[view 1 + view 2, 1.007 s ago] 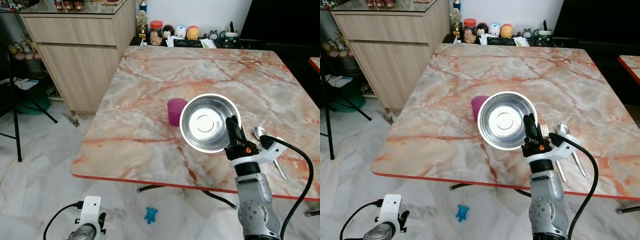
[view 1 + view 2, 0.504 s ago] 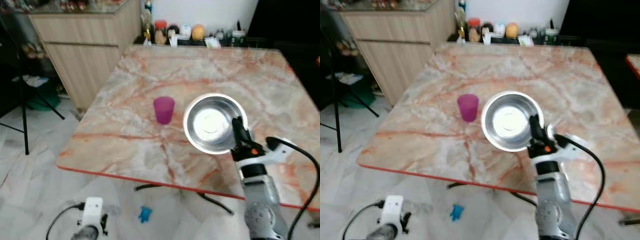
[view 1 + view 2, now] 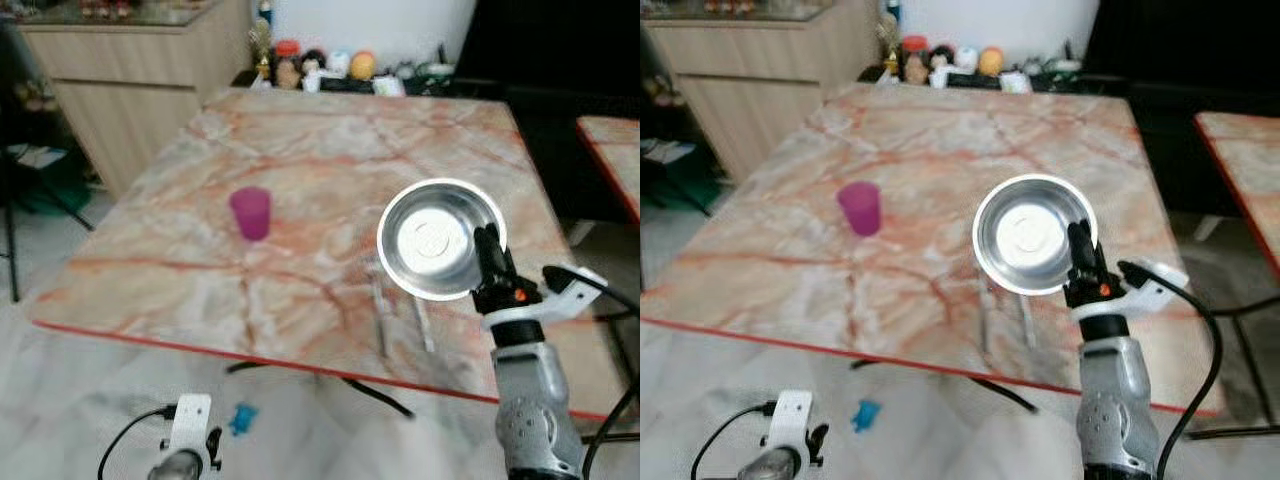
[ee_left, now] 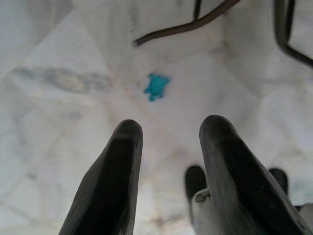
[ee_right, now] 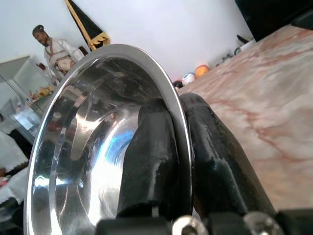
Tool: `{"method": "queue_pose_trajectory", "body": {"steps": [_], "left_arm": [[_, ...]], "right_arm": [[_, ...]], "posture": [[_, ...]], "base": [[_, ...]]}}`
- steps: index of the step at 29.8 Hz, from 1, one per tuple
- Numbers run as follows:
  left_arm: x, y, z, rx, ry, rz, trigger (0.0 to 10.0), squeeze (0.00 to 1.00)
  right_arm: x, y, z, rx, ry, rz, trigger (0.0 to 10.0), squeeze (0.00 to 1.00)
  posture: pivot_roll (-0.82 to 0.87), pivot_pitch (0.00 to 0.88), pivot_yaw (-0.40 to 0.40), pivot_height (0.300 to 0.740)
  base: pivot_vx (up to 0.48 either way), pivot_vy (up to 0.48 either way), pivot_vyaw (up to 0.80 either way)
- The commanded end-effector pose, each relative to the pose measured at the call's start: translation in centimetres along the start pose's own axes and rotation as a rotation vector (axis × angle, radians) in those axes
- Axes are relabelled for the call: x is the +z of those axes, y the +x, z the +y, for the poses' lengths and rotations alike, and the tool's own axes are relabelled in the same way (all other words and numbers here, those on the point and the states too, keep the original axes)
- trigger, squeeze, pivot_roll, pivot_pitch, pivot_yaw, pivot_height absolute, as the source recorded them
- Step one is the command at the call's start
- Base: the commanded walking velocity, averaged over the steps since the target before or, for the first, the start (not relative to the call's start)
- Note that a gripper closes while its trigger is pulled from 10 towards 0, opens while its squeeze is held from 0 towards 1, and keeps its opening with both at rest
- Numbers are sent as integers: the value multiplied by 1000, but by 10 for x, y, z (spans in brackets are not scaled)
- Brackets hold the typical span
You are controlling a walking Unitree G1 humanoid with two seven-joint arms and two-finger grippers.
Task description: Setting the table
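My right gripper [image 3: 487, 254] is shut on the rim of a shiny steel bowl [image 3: 436, 238], held tilted above the near right part of the marble table [image 3: 330, 150]. The right wrist view shows the fingers [image 5: 151, 161] pinching the bowl's rim [image 5: 112, 54]. A purple cup [image 3: 250, 213] stands upright on the table to the left. A fork [image 3: 378, 305] and a spoon [image 3: 421, 318] lie on the table below the bowl, blurred. My left gripper [image 4: 168, 142] hangs open low over the floor.
A wooden cabinet [image 3: 110, 75] stands at the far left. Jars and small figures [image 3: 330, 65] line the table's far edge. A second table's corner [image 3: 610, 150] is at the right. A blue toy [image 3: 241, 419] lies on the white tiled floor under the table.
The camera has swung to the right, so the table and the cup have slid left in view. The fork and spoon now show under the bowl. The right gripper still holds the bowl.
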State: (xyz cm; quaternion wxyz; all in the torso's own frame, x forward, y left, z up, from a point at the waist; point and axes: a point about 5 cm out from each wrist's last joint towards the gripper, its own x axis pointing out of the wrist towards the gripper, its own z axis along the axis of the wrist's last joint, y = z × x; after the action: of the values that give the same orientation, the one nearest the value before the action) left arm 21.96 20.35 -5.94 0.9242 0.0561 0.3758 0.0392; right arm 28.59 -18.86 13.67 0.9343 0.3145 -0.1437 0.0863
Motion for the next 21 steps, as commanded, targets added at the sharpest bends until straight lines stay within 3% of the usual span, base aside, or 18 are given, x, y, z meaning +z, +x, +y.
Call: {"method": "queue_pose_trajectory", "body": {"steps": [1, 21], "left_arm": [[-5, -1, 3, 9, 6, 18, 10000, 0], [-6, -2, 4, 3, 19, 18, 10000, 0]], "right_arm": [[3, 4, 5, 21, -9, -10, 10000, 0], [7, 7, 1, -17, -21, -35, 10000, 0]], "posture": [[-9, 49, -1, 740], [-18, 5, -1, 740]], "base": [[0, -401, 0], [0, -403, 0]]}}
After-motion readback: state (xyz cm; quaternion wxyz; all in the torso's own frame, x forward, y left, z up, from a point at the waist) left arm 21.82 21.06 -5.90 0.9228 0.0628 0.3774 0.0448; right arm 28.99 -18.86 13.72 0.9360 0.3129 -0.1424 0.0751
